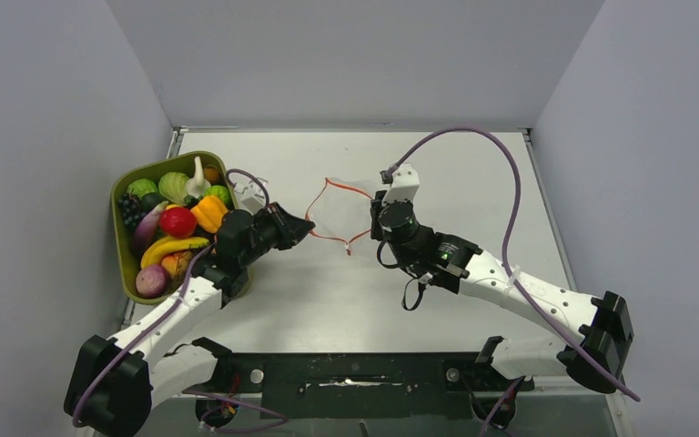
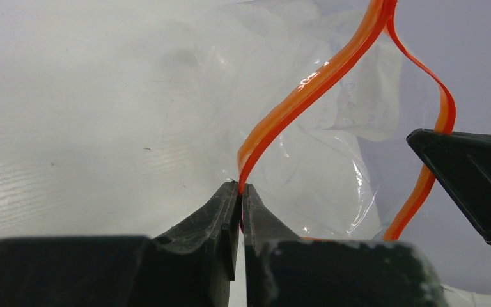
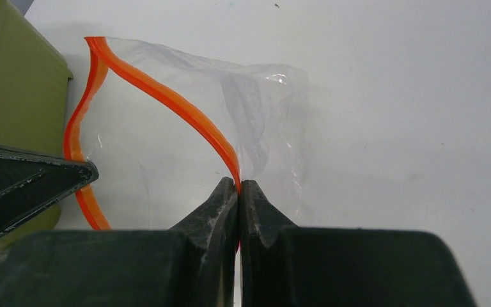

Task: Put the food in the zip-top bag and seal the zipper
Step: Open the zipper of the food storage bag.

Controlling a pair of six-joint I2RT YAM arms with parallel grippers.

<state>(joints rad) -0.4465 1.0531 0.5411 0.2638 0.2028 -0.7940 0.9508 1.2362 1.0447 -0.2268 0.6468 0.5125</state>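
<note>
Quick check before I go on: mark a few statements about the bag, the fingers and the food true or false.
1. The left fingers are shut on the zipper. True.
2. The right fingers hang open above the bag. False: they are shut on the zipper's other strip.
3. The zip-top bag is sealed. False: its two strips are held apart and the mouth is open.
4. The food lies in the green tray, none in the bag. True.
</note>
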